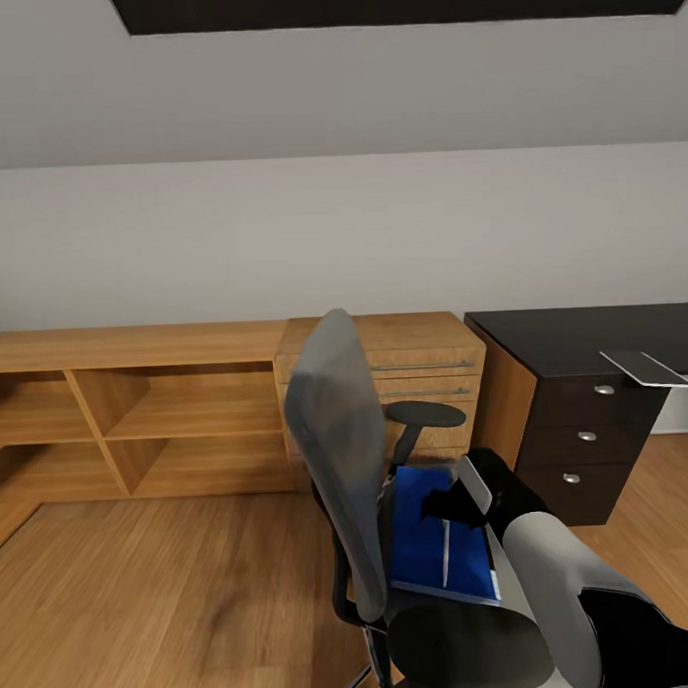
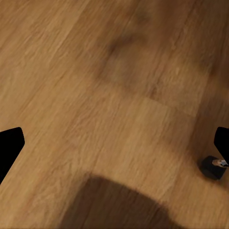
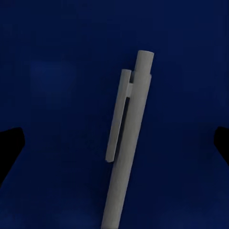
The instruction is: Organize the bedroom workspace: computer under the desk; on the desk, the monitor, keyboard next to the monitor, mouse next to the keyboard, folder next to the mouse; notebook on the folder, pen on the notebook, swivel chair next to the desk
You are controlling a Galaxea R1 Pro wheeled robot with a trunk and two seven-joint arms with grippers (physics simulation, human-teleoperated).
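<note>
My right hand [image 3: 114, 143] hangs wide open just above the pen [image 3: 125, 148], which lies on the blue folder [image 1: 417, 526] on the chair [image 1: 339, 464] seat, at six o'clock in the head view. My left hand [image 2: 114, 148] is spread open too, holding nothing, over the wooden floor [image 2: 95, 71]. The worktop [image 1: 584, 339] sits at three o'clock, with a light-wood cabinet [image 1: 137, 413] at nine.

pen [image 1: 446, 550] on folder [image 1: 418, 541] | folder on swivel chair [image 1: 344, 464] seat | desk [image 1: 584, 339] right, behind chair
</note>
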